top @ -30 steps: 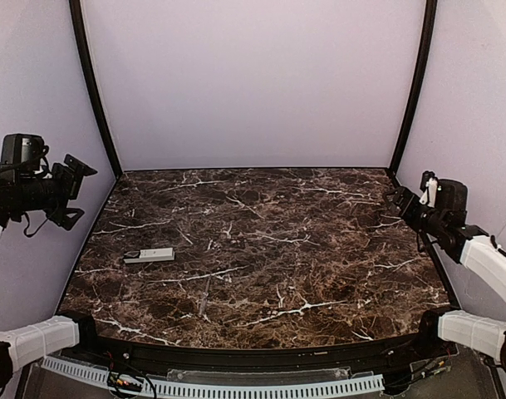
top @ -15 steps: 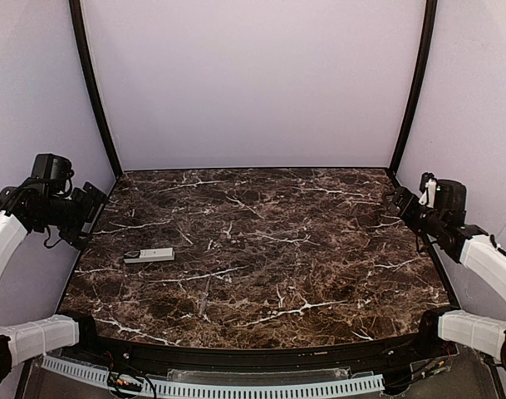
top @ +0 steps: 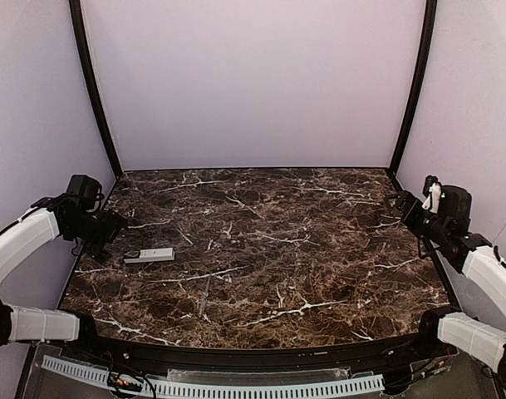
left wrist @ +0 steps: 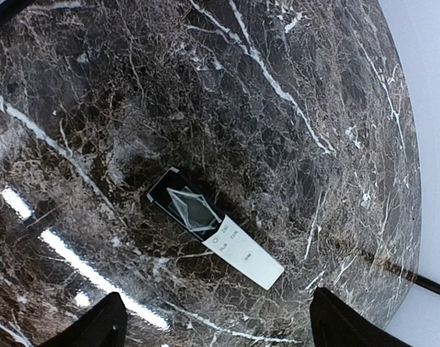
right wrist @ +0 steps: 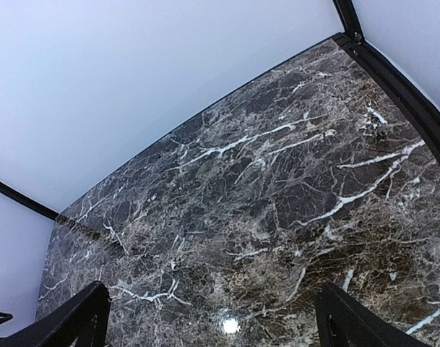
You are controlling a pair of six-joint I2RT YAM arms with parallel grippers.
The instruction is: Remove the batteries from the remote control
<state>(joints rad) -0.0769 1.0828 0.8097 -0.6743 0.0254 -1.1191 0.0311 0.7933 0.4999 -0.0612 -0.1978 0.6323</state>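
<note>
Moved: left gripper has swung down and inward toward the remote control | remote: flat on the marble table, left side, near the edge | left jaws: wide apart above it, holding nothing | right gripper: raised at the right edge, jaws wide, empty

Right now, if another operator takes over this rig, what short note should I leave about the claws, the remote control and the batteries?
Left claw: open, empty, hovering above the remote control, not touching it.
Right claw: open, empty, at the right side of the table, far from the remote.
The remote lies flat near the table's left edge, button side up.
Batteries: none in view.
Done: nothing visible yet.
Left: take hold of the remote, open it, remove the batteries.
</note>
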